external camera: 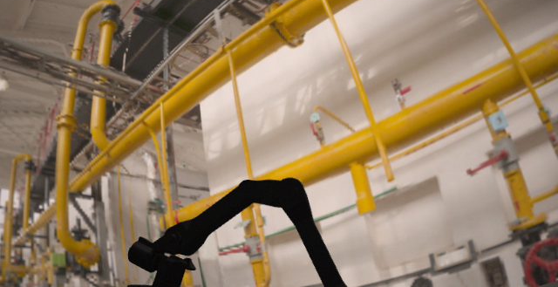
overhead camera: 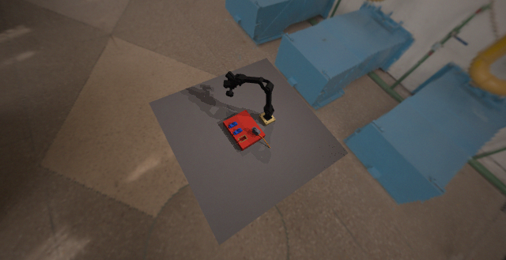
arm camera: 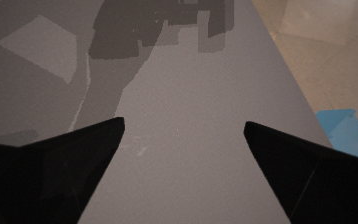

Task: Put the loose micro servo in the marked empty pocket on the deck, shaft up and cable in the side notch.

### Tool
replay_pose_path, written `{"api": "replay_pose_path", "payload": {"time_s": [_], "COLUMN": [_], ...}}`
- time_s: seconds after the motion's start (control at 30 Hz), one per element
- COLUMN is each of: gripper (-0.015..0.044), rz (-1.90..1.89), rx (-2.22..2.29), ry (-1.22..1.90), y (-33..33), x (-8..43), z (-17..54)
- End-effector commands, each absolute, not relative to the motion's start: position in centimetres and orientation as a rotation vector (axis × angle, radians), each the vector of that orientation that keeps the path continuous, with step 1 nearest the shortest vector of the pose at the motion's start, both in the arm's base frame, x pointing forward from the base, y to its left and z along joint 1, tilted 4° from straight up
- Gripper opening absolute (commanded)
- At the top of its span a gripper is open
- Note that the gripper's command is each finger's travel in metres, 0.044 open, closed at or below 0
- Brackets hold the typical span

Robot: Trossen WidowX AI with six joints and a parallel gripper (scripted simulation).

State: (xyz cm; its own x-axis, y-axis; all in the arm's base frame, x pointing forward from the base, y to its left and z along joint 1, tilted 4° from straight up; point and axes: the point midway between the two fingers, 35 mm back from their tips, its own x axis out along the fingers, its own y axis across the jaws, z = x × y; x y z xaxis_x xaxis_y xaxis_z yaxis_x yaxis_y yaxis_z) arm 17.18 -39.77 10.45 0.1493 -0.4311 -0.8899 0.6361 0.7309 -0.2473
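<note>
Jaws spread wide and empty over bare desk [arm camera: 190, 165]; servo [overhead camera: 255, 131] lies well behind them on the deck [overhead camera: 246, 127], so jaws should be swung back and lowered squarely astride it.

An industrial plant hall: thick yellow pipes [external camera: 392, 126] run along a white wall [external camera: 436, 38], with red valves [external camera: 540, 258], overhead cable trays [external camera: 65, 66], blue metal ducts [overhead camera: 336, 58] and a worn concrete floor [overhead camera: 79, 94].

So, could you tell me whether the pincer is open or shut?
Open: the pincer fingers stand wide apart with only grey mat between.
</note>
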Motion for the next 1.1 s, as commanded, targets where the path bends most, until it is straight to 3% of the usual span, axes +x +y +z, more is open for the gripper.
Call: {"api": "replay_pose_path", "payload": {"time_s": [0.0, 0.53, 1.07], "gripper": [0.044, 0.044, 0.044], "rz": [-0.654, -0.184, 0.295], "rx": [0.126, -0.171, -0.504], "ry": [1.229, 1.316, 1.341], "y": [-37.3, -25.8, -13.6], "x": [19.8, 27.7, 30.6], "z": [10.8, 11.2, 11.8]}}
